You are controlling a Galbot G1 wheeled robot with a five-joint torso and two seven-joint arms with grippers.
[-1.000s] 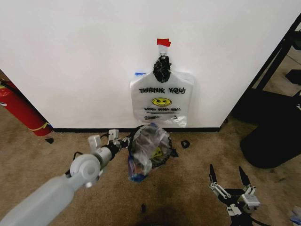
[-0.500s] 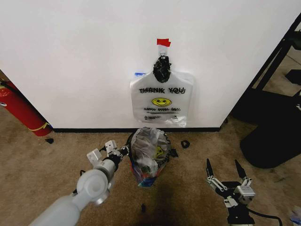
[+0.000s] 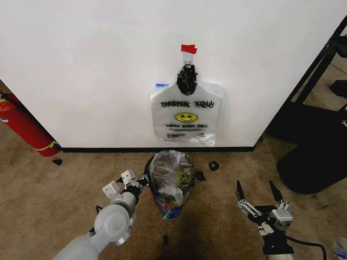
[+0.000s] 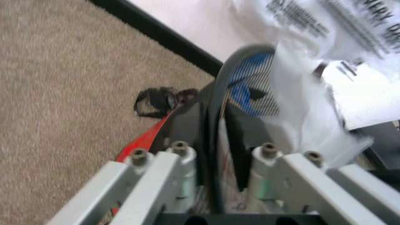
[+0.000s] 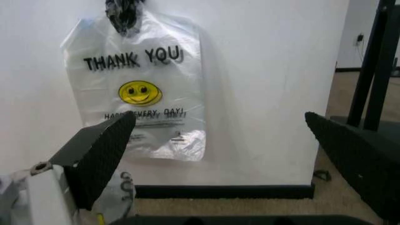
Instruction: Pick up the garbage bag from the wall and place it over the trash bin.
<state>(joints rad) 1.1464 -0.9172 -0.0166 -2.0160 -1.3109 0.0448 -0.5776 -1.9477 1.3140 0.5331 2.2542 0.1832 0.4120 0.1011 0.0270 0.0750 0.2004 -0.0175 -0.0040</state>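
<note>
1. Two claws are in play: the left claw [image 3: 142, 180] sits low over the carpet [image 3: 49, 195], pressed against the left rim of the trash bin [image 3: 153, 164], and it is starting to open around that rim (the left wrist view shows the dark rim edge and the bag film running between its fingers [image 4: 178, 178]).
2. The garbage bag [image 3: 171, 179], crinkly and translucent with blue patches and a yellow smiley, is draped over the trash bin, covering its mouth and hanging down its front to the carpet.
3. The bin stands on the carpet just in front of the black baseboard [image 3: 108, 149], below the wall [image 3: 81, 65].
4. The right claw [image 3: 259, 190] hovers low to the right, well apart from the bin, its black fingers [image 5: 100, 154] spread wide and holding nothing.
5. A second bag [image 3: 186, 116] printed "THANK YOU" hangs on the wall above the bin, under a strip of red tape [image 3: 188, 49].
6. A red fire extinguisher [image 3: 21, 127] leans at the far left.
</note>
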